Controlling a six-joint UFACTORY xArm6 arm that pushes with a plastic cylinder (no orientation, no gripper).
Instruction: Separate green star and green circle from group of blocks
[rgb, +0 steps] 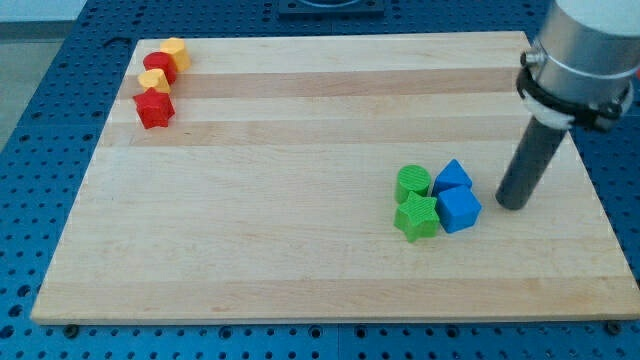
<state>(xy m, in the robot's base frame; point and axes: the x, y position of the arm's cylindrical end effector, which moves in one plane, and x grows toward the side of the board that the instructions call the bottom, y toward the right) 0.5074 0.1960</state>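
My tip (511, 205) is down on the pale wooden worktop (300, 250), on the view's right side, just to the right of the blue blocks with a small gap between us, not touching anything. There's no end effector that opens or closes on me, just a straight dark rod, so nothing is gripped.

The cluster sits right of centre. The green star-shaped block (417, 217) is at the bottom-left of it, and the green round block (413, 182) is directly above it toward the view's top, the two touching. Pressed against their right sides are two blue blocks: a blue cube-like block (459, 209) beside the star, and a blue block with a pointed top (452, 176) beside the circle; I can't make out its exact shape. All four are packed together, so the greens are still bunched with the blues.

Way over in the view's top-left corner, well apart from all this, is a second bunch: a red star-shaped block (154, 108), a small yellow block (153, 80) just above it, a red block (160, 64) above that, and an orange-yellow block (176, 51) at the top end. They run in a diagonal line near the worktop's edge.
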